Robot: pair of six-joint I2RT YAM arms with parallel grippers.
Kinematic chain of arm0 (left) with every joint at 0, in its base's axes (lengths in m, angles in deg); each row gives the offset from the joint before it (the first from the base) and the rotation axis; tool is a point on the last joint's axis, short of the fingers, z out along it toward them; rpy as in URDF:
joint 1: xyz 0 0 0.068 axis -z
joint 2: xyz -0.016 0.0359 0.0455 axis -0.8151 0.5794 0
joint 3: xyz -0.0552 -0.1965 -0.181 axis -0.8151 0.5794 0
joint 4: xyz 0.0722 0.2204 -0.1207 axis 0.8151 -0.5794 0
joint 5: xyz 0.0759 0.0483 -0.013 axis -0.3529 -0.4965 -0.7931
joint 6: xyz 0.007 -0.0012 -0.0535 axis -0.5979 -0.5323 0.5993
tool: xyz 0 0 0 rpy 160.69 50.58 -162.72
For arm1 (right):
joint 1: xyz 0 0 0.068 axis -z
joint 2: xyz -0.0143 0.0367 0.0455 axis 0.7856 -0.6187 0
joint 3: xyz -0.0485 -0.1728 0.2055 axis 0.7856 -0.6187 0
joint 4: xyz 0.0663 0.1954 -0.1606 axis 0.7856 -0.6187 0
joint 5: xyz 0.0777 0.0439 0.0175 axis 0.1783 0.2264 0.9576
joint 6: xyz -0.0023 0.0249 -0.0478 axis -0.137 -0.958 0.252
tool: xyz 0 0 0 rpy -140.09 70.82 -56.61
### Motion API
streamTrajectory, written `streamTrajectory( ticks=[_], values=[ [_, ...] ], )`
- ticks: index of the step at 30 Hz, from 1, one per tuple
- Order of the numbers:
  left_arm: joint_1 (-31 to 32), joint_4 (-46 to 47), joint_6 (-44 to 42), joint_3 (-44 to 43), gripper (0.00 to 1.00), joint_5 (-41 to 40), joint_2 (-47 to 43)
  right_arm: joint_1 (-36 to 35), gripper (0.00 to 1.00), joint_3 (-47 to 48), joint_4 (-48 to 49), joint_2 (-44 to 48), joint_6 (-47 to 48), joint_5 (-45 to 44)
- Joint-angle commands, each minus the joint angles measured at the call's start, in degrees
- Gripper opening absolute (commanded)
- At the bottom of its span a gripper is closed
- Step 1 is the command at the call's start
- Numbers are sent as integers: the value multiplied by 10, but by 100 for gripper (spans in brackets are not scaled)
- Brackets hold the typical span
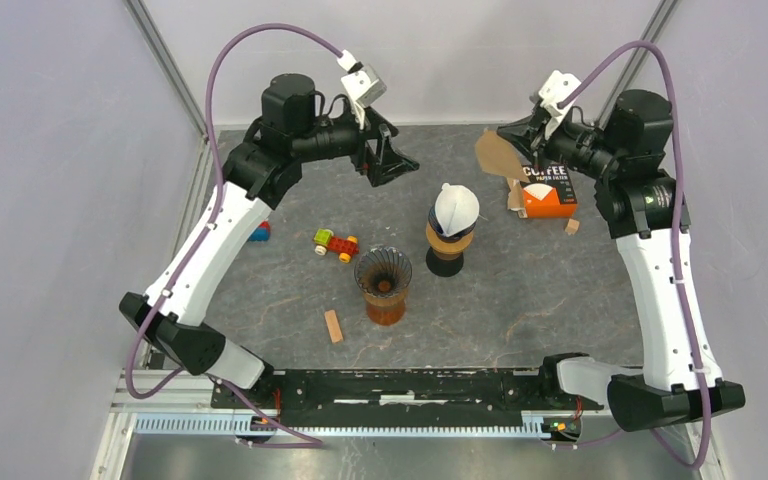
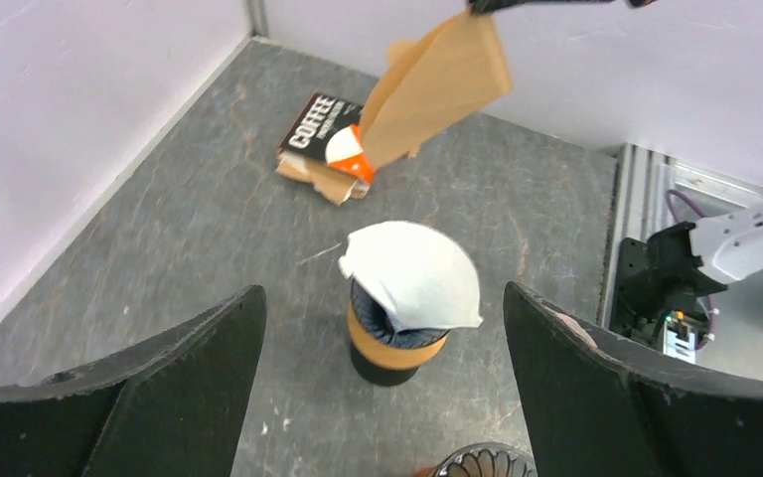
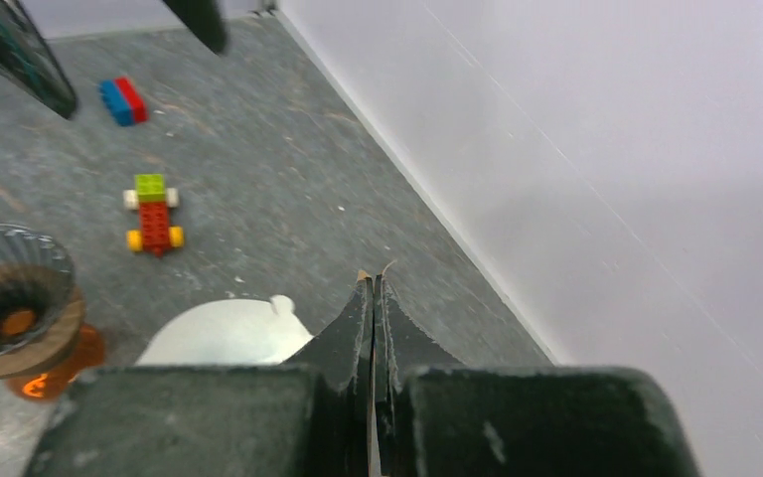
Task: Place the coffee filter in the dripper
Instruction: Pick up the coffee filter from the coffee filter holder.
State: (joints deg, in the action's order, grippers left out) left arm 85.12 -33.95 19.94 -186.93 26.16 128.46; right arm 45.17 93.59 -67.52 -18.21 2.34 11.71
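My right gripper (image 1: 512, 134) is shut on a brown paper coffee filter (image 1: 496, 155) and holds it in the air at the back right; the same coffee filter (image 2: 437, 84) hangs at the top of the left wrist view, and only its thin edge shows between the right fingers (image 3: 358, 318). A ribbed glass dripper (image 1: 383, 272) on an amber base stands mid-table. Behind it, a white filter (image 1: 456, 207) lies askew over a dark ribbed cup with an orange band (image 1: 449, 238). My left gripper (image 1: 398, 165) hovers open left of that cup, holding nothing.
An orange and black coffee filter box (image 1: 547, 190) lies at the back right, with a brown scrap (image 1: 571, 227) next to it. A toy brick car (image 1: 335, 243), a blue and red brick (image 1: 260, 232) and a small wooden block (image 1: 333, 326) lie left of the dripper.
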Motion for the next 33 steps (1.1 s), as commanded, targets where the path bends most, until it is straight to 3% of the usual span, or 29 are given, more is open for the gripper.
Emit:
streamTrajectory(
  ticks=[1,7,14,24,33],
  values=[
    [29,46,-45,-32,94,64,32,-23,0,-6,-4,15,-25,52],
    [76,37,-122,-84,97,89,96,-52,0,-15,-2,23,-42,67],
    [87,9,-185,-147,98,126,146,-64,0,-18,1,32,-53,76],
    [93,-2,-175,-196,78,218,188,-66,0,-19,-5,38,-53,74],
    [93,-13,-168,-208,42,249,202,-67,0,-21,-4,43,-55,71]
  ],
)
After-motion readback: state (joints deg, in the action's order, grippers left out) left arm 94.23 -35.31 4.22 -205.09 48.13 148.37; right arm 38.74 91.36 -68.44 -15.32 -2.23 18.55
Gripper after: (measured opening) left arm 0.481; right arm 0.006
